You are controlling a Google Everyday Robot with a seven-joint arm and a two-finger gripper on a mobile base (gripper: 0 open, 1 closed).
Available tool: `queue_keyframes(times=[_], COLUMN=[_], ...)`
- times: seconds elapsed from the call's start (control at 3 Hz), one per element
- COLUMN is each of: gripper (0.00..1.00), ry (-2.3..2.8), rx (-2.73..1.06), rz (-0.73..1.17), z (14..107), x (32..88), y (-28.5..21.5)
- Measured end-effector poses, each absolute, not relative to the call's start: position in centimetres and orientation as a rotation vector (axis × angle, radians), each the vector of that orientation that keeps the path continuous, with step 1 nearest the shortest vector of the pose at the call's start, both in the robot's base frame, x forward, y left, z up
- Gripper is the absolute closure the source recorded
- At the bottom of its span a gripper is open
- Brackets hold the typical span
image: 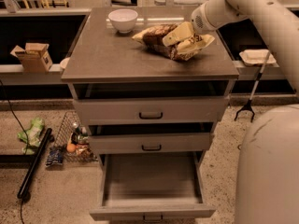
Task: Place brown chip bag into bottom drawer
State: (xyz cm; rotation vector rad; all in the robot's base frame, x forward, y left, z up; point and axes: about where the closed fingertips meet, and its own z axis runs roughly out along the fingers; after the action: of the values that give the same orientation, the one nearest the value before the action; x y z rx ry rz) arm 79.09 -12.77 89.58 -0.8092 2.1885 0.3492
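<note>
The brown chip bag (156,34) lies on the grey cabinet top (112,55) at its back right, dark brown with pale yellow ends. My gripper (183,38) reaches in from the upper right and sits low over the bag's right half, fingers (177,33) open and spread on either side of it. The bottom drawer (152,212) is pulled out and its tray holds nothing. The two upper drawers are shut.
A white bowl (123,20) stands left of the bag. A cardboard box (33,56) sits on a ledge at left. On the floor at left are a green packet (30,132), a wire basket (74,139) and a black pole (32,162). Part of my arm fills the lower right.
</note>
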Motion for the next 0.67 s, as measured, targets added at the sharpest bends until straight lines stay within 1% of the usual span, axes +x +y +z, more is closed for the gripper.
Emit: queue_keyframes(times=[0.33, 0.67], gripper=[0.0, 0.16], ry=[2.235, 2.275], rx=[-0.782, -0.778], rz=[0.296, 0.258], z=[87.4, 85.5], x=[80.3, 81.0], y=[-11.8, -11.0])
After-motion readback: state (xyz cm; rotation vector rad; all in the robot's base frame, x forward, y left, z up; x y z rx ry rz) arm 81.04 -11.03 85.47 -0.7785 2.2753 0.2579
